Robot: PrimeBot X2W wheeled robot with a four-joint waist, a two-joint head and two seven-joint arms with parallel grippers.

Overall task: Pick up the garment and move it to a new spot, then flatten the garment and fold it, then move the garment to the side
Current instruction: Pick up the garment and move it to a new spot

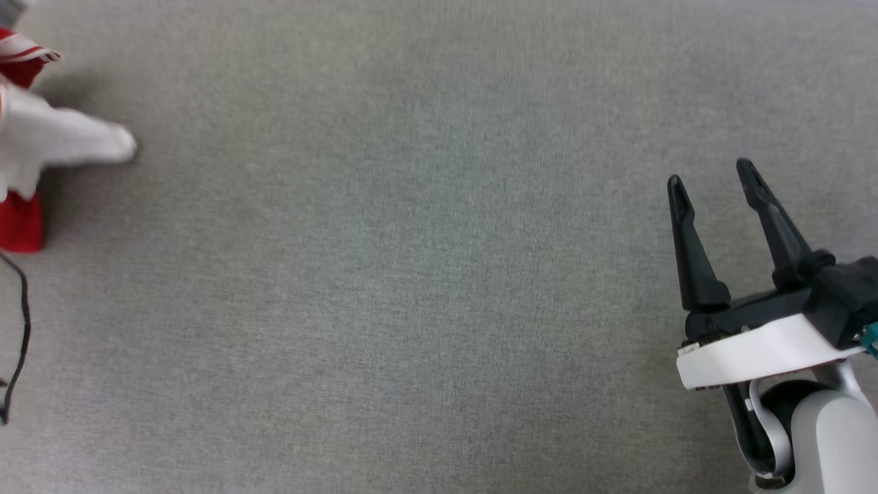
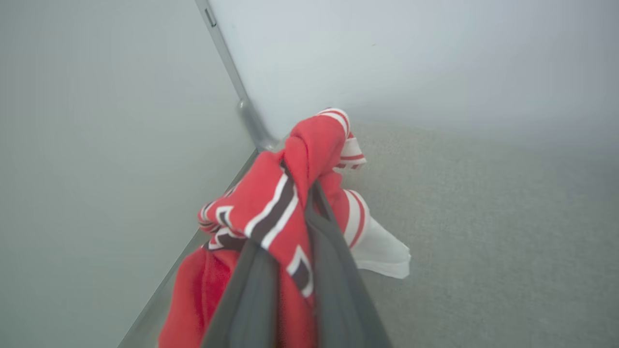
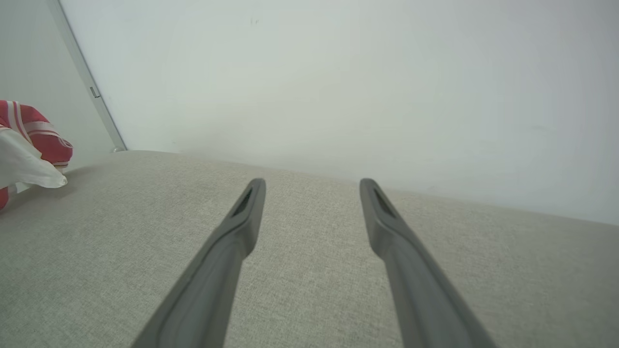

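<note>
The left gripper pinches the bunched garment far to the left, well apart from the right gripper, whose jaws stand wide and empty.

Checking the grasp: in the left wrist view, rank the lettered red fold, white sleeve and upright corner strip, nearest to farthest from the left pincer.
1. The lettered red fold: pinched in the left pincer.
2. The white sleeve: just right of it.
3. The upright corner strip: beyond, upper left.
</note>
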